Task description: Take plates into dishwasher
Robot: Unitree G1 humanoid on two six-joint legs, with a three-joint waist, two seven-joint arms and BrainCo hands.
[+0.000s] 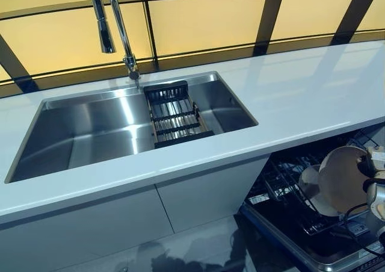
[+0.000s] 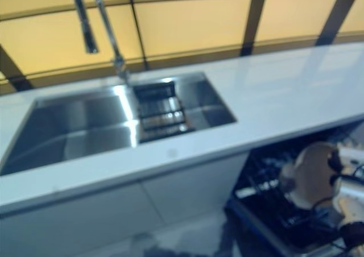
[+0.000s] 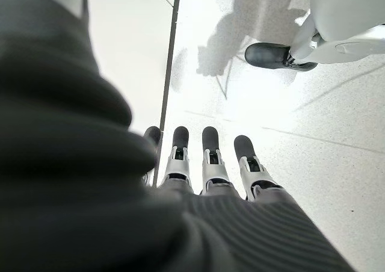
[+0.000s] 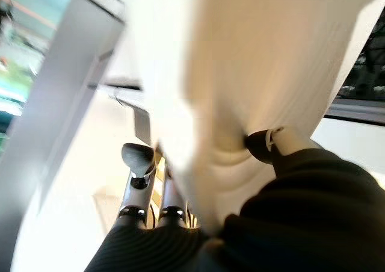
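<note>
A cream plate (image 1: 341, 179) is held on edge in my right hand (image 1: 376, 176) over the dark wire rack (image 1: 281, 182) of the open dishwasher at the lower right. In the right wrist view the plate (image 4: 240, 61) fills the picture, with my thumb (image 4: 264, 142) on one face and my fingers (image 4: 138, 159) on the other. A second pale round shape (image 1: 308, 185) shows just behind the plate, low in the rack. My left hand (image 3: 210, 163) hangs over the floor with its fingers straight, holding nothing.
A steel sink (image 1: 90, 133) with a black drainer basket (image 1: 174, 115) and a tall faucet (image 1: 114, 25) is set in the white countertop (image 1: 301, 97). The dishwasher's door (image 1: 313, 251) lies open, low in front of the rack. White cabinet fronts (image 1: 120, 224) stand below the sink.
</note>
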